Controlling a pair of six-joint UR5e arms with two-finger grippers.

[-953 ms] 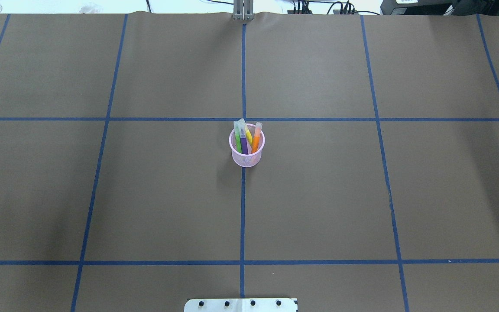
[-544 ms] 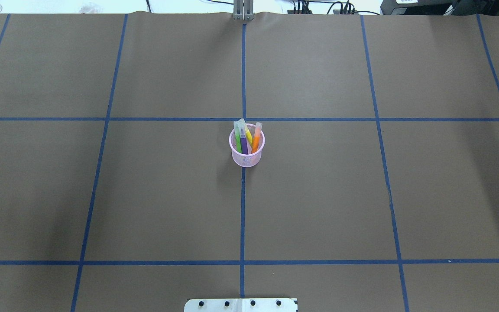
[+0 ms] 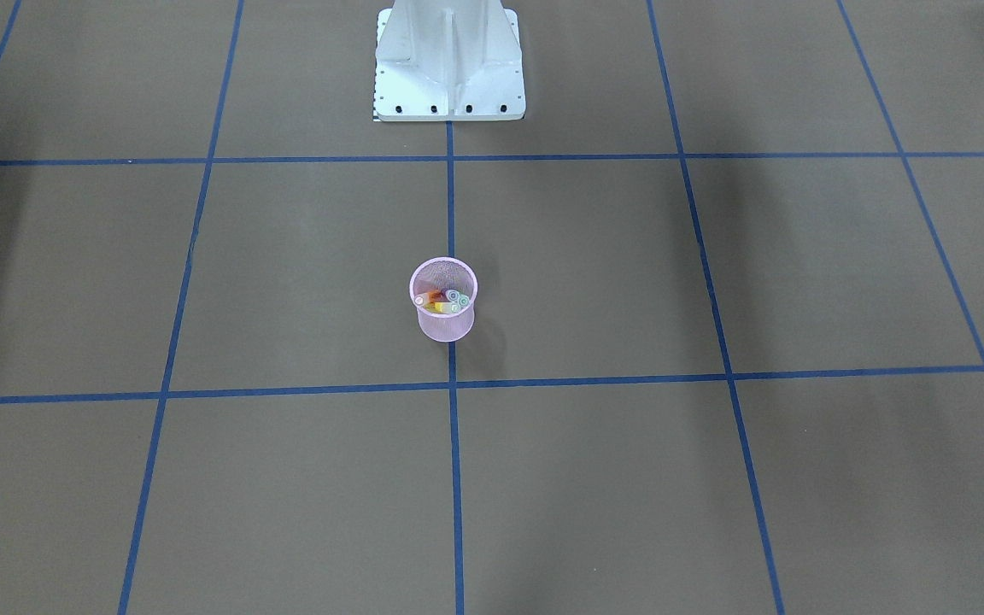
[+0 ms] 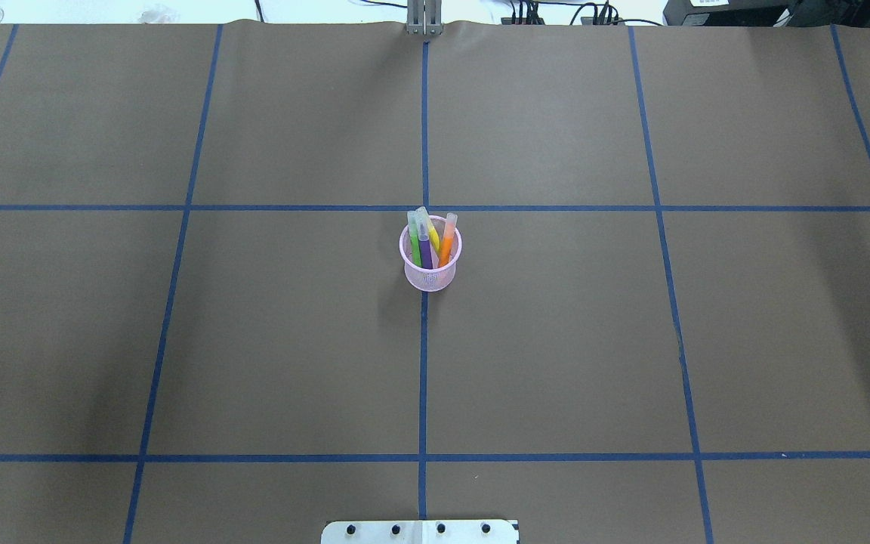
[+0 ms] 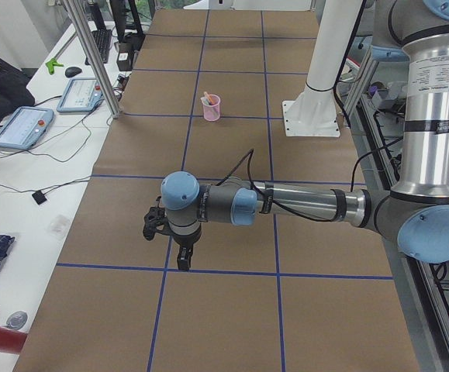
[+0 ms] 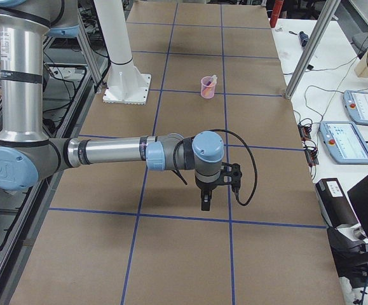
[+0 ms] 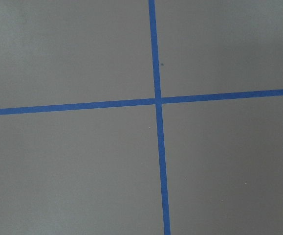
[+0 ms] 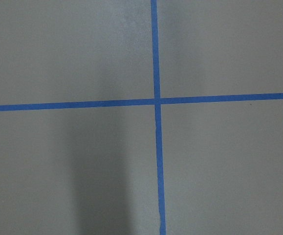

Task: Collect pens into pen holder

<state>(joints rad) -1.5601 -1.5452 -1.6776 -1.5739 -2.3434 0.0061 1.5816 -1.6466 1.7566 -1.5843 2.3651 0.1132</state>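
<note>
The pink mesh pen holder (image 4: 430, 278) stands upright at the table's middle, on a blue tape line. It also shows in the front-facing view (image 3: 445, 325). Inside it stand the green pen (image 4: 414, 250), purple pen (image 4: 425, 252), yellow pen (image 4: 433, 236) and orange pen (image 4: 446, 246), caps up. My left gripper (image 5: 184, 260) shows only in the exterior left view, hanging over the table far from the cup; I cannot tell if it is open. My right gripper (image 6: 205, 202) shows only in the exterior right view, likewise far from the cup; I cannot tell its state. Both wrist views show only tape and table.
Brown table paper with a blue tape grid (image 4: 424, 378). The robot's white base (image 3: 449, 64) stands at the near edge. A metal post (image 5: 92, 58) and teach pendants (image 6: 349, 140) stand beside the table's far side.
</note>
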